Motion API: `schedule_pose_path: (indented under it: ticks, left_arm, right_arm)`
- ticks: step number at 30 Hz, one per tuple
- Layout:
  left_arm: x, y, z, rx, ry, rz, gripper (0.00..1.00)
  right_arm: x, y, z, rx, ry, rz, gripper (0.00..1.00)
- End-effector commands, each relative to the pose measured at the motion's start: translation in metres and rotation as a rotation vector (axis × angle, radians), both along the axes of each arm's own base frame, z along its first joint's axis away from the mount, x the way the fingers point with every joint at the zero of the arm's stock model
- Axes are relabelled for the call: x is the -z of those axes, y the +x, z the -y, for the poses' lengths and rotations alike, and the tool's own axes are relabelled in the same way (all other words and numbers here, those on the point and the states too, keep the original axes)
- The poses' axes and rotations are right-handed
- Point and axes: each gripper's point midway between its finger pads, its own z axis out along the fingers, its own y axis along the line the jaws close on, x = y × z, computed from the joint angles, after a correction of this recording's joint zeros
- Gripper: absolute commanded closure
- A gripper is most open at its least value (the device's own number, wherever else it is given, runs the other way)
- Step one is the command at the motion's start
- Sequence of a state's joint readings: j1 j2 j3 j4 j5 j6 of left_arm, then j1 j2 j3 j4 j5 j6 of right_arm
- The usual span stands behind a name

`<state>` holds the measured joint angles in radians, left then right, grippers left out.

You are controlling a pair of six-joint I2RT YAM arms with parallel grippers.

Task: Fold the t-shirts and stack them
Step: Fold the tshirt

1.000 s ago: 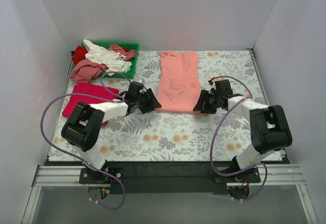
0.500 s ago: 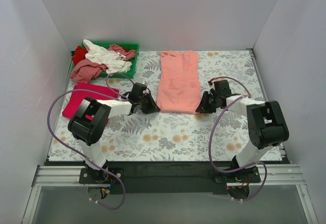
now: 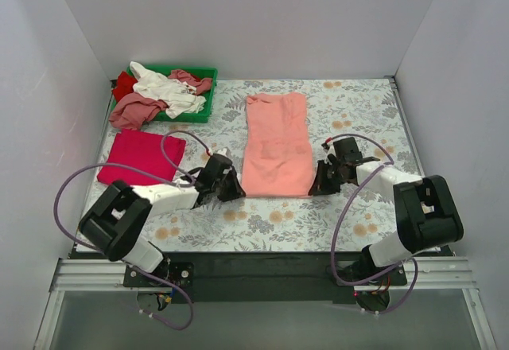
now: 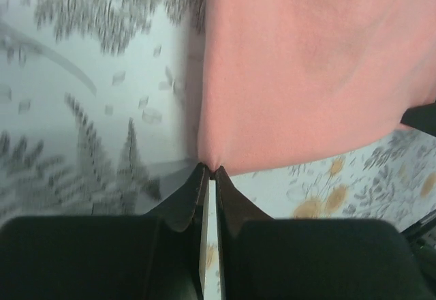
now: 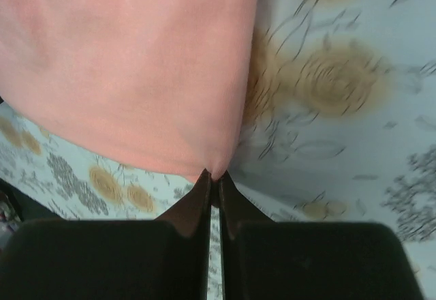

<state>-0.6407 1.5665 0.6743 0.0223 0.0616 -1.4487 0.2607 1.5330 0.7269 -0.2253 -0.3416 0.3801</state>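
A long salmon-pink t-shirt (image 3: 276,143) lies folded lengthwise in the middle of the floral table. My left gripper (image 3: 235,192) is shut on its near left corner (image 4: 212,167). My right gripper (image 3: 316,189) is shut on its near right corner (image 5: 214,170). A magenta-red t-shirt (image 3: 141,156) lies folded flat at the left. White, dusty-rose and red t-shirts (image 3: 159,94) sit heaped in the green tray (image 3: 208,73) at the back left.
White walls close in the table on three sides. Purple cables (image 3: 95,173) loop from both arms over the table. A black rail (image 3: 262,264) runs along the near edge.
Both grippers went from open to shut on the salmon-pink t-shirt's near corners, and both have drawn back toward the near edge, pulling the shirt's near hem with them.
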Motion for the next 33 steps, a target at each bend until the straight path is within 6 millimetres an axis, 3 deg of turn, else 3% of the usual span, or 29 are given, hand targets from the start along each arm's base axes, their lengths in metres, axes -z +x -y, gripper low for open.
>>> schedule_pose_path:
  ticks: [1,4,5,6,9,11,15,19,22,27,29,30,32,33]
  left_arm:
    - [0.01,-0.044,-0.037,-0.055,0.134,-0.053,1.0]
    - [-0.004,-0.077,-0.042,-0.055,0.105,-0.055,1.0]
    - [-0.019,-0.086,-0.038,-0.038,0.064,-0.018,1.0]
    - [-0.014,-0.099,-0.045,-0.033,0.082,-0.034,1.0]
    - [-0.031,-0.119,-0.043,-0.02,0.009,-0.01,1.0]
    - [-0.043,-0.125,-0.035,-0.012,-0.055,-0.002,1.0]
    - [-0.08,-0.114,-0.022,-0.015,-0.181,0.1,1.0]
    - [-0.112,-0.089,-0.016,-0.05,-0.192,0.225,1.0]
    - [-0.116,-0.069,-0.023,-0.123,-0.105,0.268,1.0]
    - [-0.139,-0.03,-0.015,-0.209,-0.006,0.335,1.0]
    - [-0.147,-0.012,-0.019,-0.246,0.023,0.372,1.0]
    - [-0.153,-0.003,-0.015,-0.25,0.023,0.388,1.0]
    - [-0.156,0.012,-0.019,-0.254,0.039,0.396,1.0]
    - [-0.16,0.022,-0.015,-0.257,0.034,0.401,1.0]
  right_arm:
    - [0.002,-0.055,0.007,-0.09,-0.058,-0.094,0.94]
    - [0.001,-0.097,0.013,-0.107,-0.081,-0.146,0.97]
    - [-0.001,-0.107,0.015,-0.113,-0.089,-0.156,0.97]
    - [-0.005,-0.124,0.017,-0.138,-0.1,-0.168,0.98]
    - [-0.021,-0.145,0.017,-0.17,-0.078,-0.169,0.99]
    - [-0.032,-0.146,0.013,-0.182,-0.044,-0.137,0.98]
    - [-0.048,-0.128,0.02,-0.156,-0.105,-0.055,0.98]
    - [-0.081,-0.087,0.021,-0.097,-0.151,0.088,0.98]
    - [-0.097,-0.064,0.024,-0.051,-0.191,0.144,0.98]
    - [-0.131,-0.019,0.01,-0.011,-0.171,0.253,0.98]
    - [-0.132,-0.005,0.007,-0.008,-0.176,0.263,0.98]
    - [-0.143,0.006,0.003,-0.005,-0.163,0.294,0.98]
    - [-0.143,0.02,0.001,-0.011,-0.167,0.289,0.98]
    - [-0.152,0.03,-0.002,-0.009,-0.159,0.311,0.98]
